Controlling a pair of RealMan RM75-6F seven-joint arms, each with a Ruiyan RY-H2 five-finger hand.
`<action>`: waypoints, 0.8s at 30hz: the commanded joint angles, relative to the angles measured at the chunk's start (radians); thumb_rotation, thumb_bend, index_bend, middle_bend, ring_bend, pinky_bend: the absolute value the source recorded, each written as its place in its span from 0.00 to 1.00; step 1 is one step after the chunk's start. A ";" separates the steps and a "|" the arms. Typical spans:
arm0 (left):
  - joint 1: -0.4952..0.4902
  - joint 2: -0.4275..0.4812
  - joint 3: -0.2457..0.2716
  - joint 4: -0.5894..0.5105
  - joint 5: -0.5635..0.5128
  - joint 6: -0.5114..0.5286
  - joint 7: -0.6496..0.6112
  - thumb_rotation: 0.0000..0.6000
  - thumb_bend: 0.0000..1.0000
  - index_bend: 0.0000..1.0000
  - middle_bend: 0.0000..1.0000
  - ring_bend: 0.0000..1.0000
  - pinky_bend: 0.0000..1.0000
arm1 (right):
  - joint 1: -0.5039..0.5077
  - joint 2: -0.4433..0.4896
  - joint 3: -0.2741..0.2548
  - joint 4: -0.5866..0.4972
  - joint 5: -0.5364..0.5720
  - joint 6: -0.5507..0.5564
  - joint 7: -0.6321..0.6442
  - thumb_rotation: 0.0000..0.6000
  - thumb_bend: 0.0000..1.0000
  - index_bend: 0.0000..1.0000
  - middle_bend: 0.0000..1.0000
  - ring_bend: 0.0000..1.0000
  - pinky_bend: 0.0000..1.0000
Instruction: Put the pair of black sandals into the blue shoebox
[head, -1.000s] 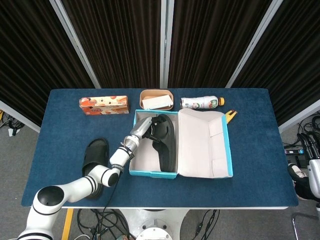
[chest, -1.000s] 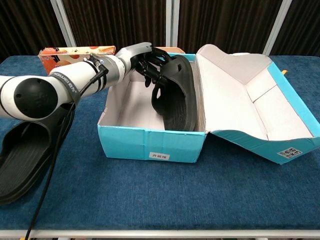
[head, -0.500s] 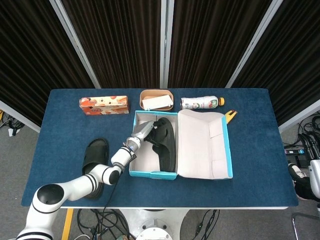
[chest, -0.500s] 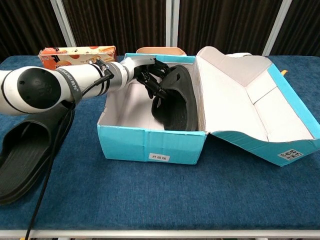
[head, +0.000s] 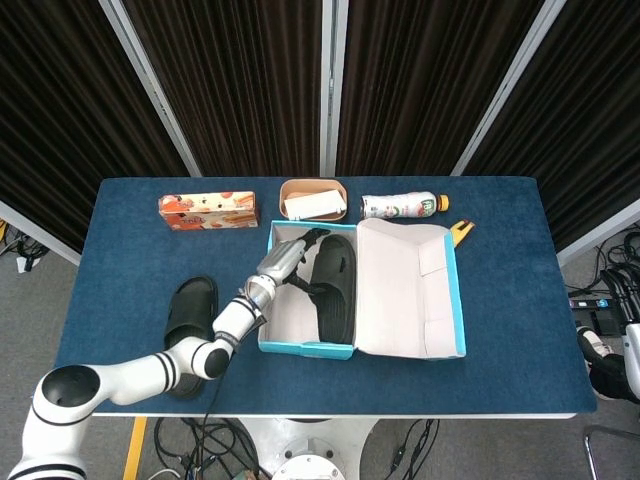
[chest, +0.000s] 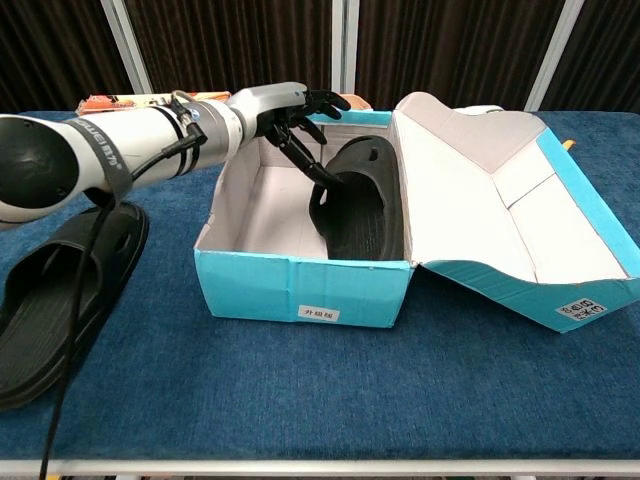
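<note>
The blue shoebox (head: 305, 347) stands open at mid-table, its lid (head: 410, 290) folded out to the right. One black sandal (head: 332, 285) lies inside along the box's right wall, also clear in the chest view (chest: 365, 205). The other black sandal (head: 190, 315) rests on the table left of the box, its chest-view position (chest: 60, 285) at the near left. My left hand (head: 285, 258) hovers over the box's back left part with fingers spread, holding nothing (chest: 285, 108). One finger points down close to the boxed sandal's strap. My right hand shows at the right edge of the head view.
Along the table's back edge sit an orange snack carton (head: 207, 211), a small wooden bowl (head: 313, 199) with a white card, and a lying bottle (head: 400, 205). A yellow object (head: 462, 231) pokes out behind the lid.
My left hand has let go of the sandal, fingers spreading. The sandal has dropped from tilted on edge to lying lower in the box.
</note>
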 joint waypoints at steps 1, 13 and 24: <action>0.037 0.089 0.010 -0.125 -0.018 0.063 0.069 1.00 0.00 0.07 0.03 0.07 0.37 | 0.000 -0.001 0.000 0.002 -0.004 0.002 0.002 1.00 0.13 0.01 0.10 0.00 0.06; 0.232 0.469 0.090 -0.516 -0.030 0.309 0.292 1.00 0.00 0.09 0.07 0.22 0.42 | 0.006 -0.004 0.001 0.021 -0.014 0.001 0.025 1.00 0.13 0.01 0.10 0.00 0.06; 0.316 0.605 0.288 -0.636 -0.190 0.306 0.535 1.00 0.00 0.11 0.07 0.54 0.48 | 0.031 -0.019 -0.001 0.036 -0.031 -0.024 0.037 1.00 0.13 0.01 0.10 0.00 0.06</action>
